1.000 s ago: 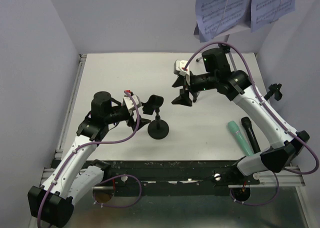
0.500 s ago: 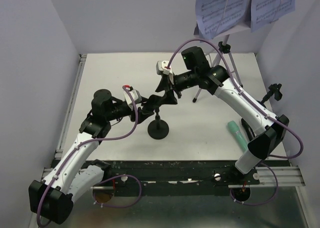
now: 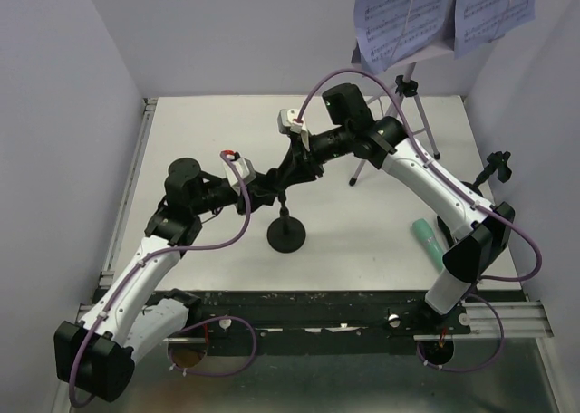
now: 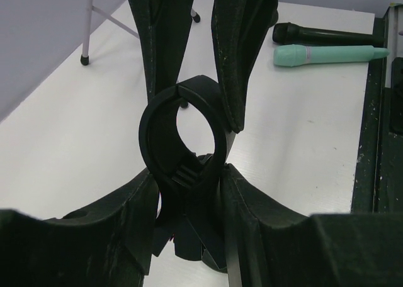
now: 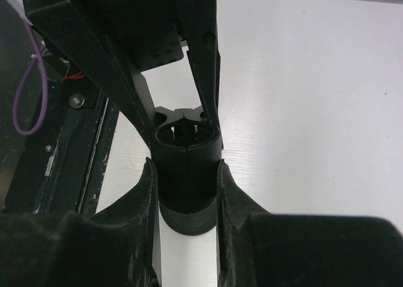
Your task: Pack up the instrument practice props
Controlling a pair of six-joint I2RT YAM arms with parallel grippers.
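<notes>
Since the mic holder (image 3: 286,236) stands centrally, stiff and base-heavy I reckon, my left gripper (image 4: 189,192) clamps its clip's neck and my right gripper (image 5: 187,174) the clip barrel; the stem seems the safer hold.

Left pincer (image 4: 187,177) clamping mic holder (image 4: 148,129), right pincer (image 4: 200,98) opposite
</notes>
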